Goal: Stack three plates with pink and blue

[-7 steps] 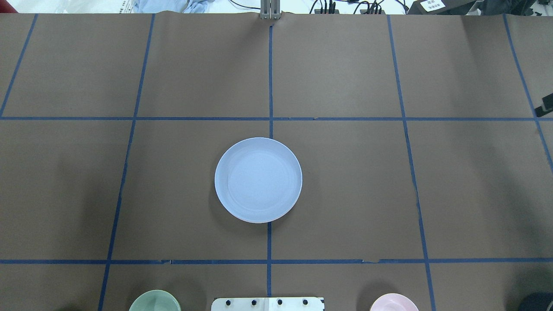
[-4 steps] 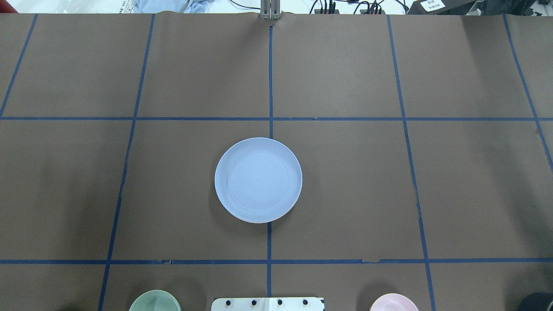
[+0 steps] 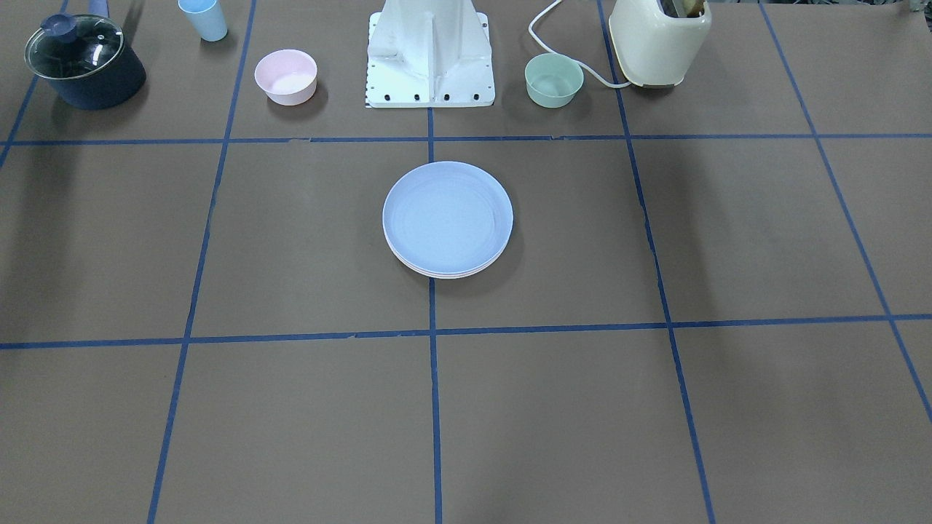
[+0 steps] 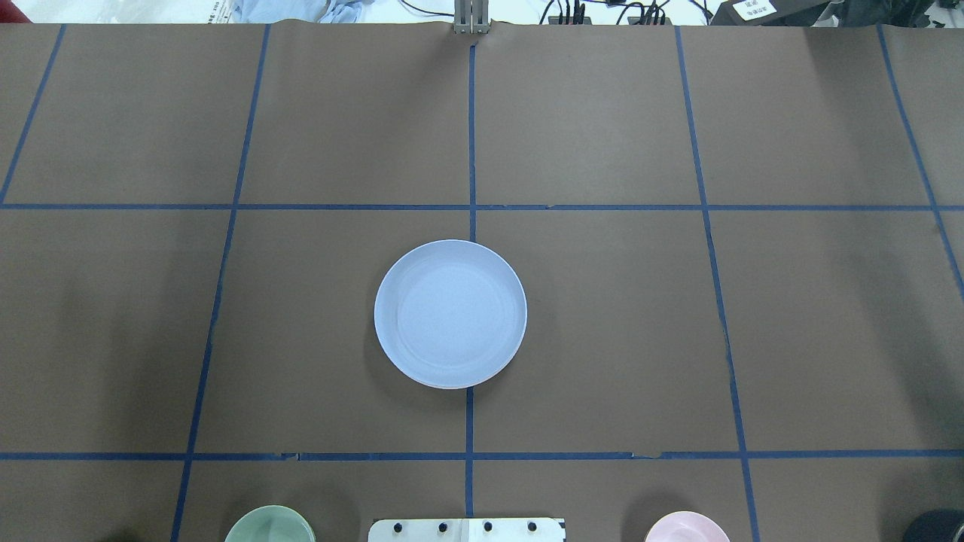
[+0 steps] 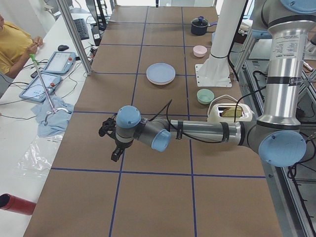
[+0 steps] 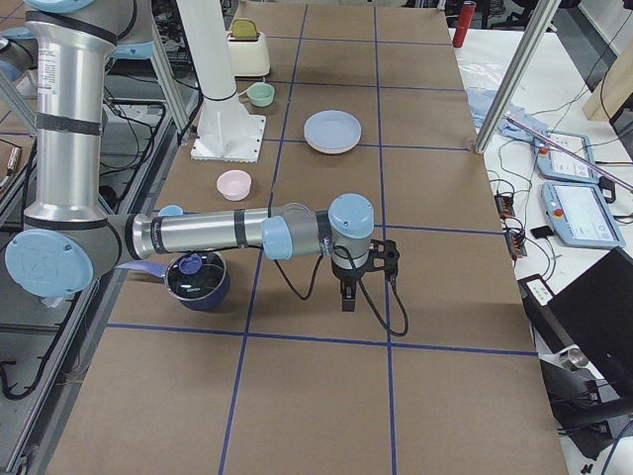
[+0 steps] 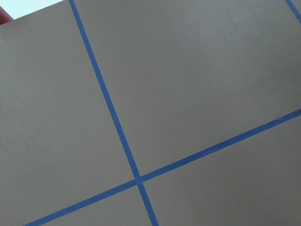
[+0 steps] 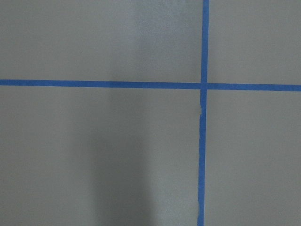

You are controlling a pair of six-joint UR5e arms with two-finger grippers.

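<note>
The pale blue plate (image 4: 450, 313) lies on top of a stack at the table's middle. In the front-facing view the blue plate (image 3: 448, 217) has pale rims of lower plates (image 3: 444, 275) showing just under its near edge; their colours are hard to tell. The stack also shows in the side views (image 5: 160, 73) (image 6: 332, 131). My left gripper (image 5: 114, 153) hangs over bare table far out at the left end. My right gripper (image 6: 346, 300) hangs over bare table far out at the right end. Both show only in side views, and both are open.
By the robot's base (image 3: 429, 54) stand a small pink bowl (image 3: 285, 76), a mint-green bowl (image 3: 553, 80), a toaster (image 3: 659, 40), a lidded dark pot (image 3: 84, 62) and a blue cup (image 3: 204, 18). An operator (image 5: 12, 44) sits beyond the table's far side.
A dark part of my right gripper at the overhead view's right edge has moved out of that view. The plate stack has not moved.
</note>
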